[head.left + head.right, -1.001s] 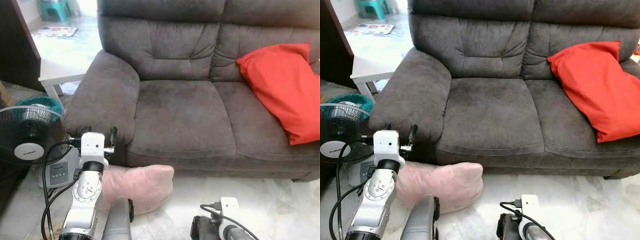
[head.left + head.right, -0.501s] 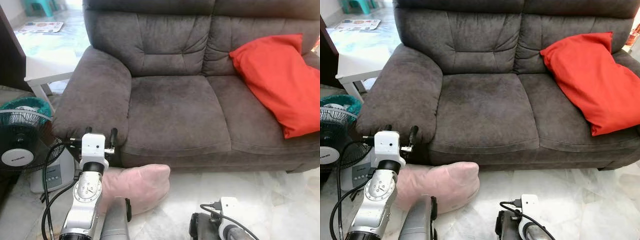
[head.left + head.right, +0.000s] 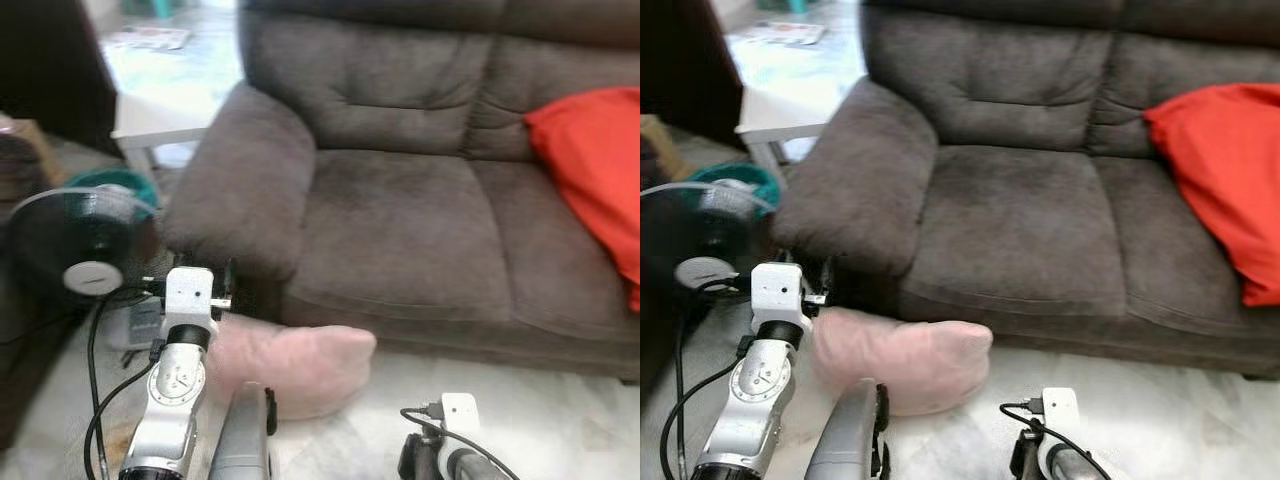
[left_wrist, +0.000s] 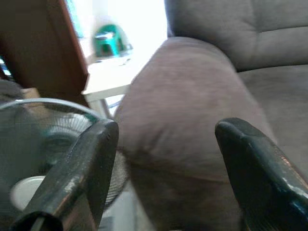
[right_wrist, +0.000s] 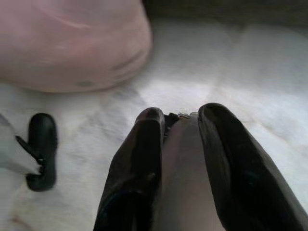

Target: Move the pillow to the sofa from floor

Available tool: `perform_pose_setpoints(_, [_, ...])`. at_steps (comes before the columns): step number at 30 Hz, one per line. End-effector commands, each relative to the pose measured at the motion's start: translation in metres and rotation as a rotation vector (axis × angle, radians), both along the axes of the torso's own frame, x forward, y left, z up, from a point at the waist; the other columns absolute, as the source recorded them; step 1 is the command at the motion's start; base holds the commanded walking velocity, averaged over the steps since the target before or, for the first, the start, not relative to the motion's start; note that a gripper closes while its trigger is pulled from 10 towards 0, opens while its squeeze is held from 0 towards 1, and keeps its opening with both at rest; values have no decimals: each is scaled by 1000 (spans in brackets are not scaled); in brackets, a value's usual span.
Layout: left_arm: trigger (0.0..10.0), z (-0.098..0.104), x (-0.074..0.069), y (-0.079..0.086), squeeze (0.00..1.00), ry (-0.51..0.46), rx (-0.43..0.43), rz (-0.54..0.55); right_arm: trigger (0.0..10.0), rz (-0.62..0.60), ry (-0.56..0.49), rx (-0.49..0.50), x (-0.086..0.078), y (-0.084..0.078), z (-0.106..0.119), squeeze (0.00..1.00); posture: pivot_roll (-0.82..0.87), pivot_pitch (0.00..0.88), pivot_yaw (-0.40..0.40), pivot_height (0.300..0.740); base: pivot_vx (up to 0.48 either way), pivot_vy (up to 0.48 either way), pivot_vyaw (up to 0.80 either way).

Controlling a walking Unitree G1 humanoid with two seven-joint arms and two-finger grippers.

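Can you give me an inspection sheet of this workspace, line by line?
Surface: pale marble floor in front of the sofa.
Job's things: pink pillow lies on the floor against the base of the grey sofa, by its armrest.
Clutter: red pillow on the sofa's far seat.
Grippers: left gripper raised before the armrest, fingers apart, holding nothing; right gripper low over the floor, fingers nearly together, pillow ahead of it.
Cables: black cables along the left arm and at the right wrist.
Surroundings: standing fan, white table, dark cabinet.
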State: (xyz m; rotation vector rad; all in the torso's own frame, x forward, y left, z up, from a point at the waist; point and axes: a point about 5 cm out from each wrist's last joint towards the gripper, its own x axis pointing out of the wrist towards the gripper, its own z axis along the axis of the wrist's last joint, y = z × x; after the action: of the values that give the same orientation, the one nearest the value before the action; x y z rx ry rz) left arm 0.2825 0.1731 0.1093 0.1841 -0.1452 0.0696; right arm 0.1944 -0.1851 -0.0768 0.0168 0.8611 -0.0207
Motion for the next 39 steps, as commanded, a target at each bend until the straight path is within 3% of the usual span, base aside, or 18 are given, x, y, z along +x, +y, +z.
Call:
perform_pose_setpoints(1, [10000, -3, -1, -4, 0, 19, -5, -13, 10000, -23, 7, -4, -4, -6, -1, 0, 189, 71, -60, 588, 0, 0, 0])
perform_pose_setpoints(10, [10000, -5, 0, -5, 0, 29, -15, -15, 10000, -26, 5, -2, -4, -6, -1, 0, 189, 69, -62, 588, 0, 0, 0])
perform_pose_setpoints(19, [10000, -5, 1, -5, 0, 30, -21, -15, 10000, -27, -3, 6, -3, -6, 0, 0, 191, 66, -63, 588, 0, 390, 0])
perform_pose_setpoints(39, [10000, -1, 2, -9, 0, 15, 0, -43, 10000, -28, 0, 10, -2, -5, -1, 0, 193, 64, -60, 588, 0, 0, 0])
